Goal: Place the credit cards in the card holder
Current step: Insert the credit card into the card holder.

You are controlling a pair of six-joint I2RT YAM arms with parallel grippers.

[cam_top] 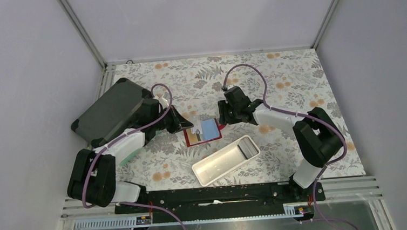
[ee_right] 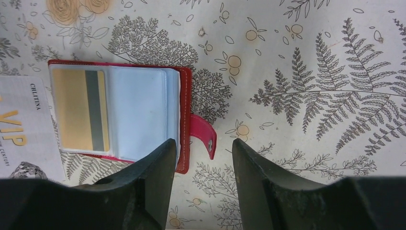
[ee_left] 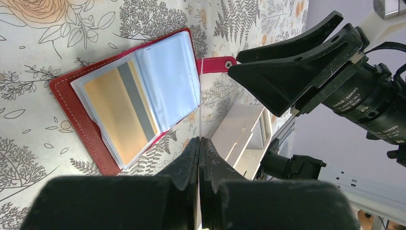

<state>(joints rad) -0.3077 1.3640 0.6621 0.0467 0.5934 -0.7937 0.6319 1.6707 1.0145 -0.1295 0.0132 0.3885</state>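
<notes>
— Top external view: where is the card holder (cam_top: pixel 214 140) seen?
— It is laid open on the floral worktop (cam_top: pixel 275 88), between the two end effectors. The white tray (cam_top: pixel 223 162) is set just beside it on the near side, and the dark grey case (cam_top: pixel 112 110) is placed off to the left.
— What is shown inside it?
— A yellow-brown card (ee_right: pixel 76 110) with a grey stripe is seen under the clear sleeve of one half. Only light blue sleeves are seen on the other half. A white VIP card (ee_right: pixel 24 127) is seen against the holder's edge on the yellow-brown side.
— How is the right end effector (ee_right: pixel 203 160) found?
— Its fingers are spread apart and nothing is gripped. In the right wrist view the red snap strap (ee_right: pixel 205 136) is seen between them; whether it is touched cannot be judged.
— And the left end effector (ee_left: pixel 198 148)?
— Its fingers are pressed together, near the holder's edge. Whether a card is pinched between them cannot be told.
</notes>
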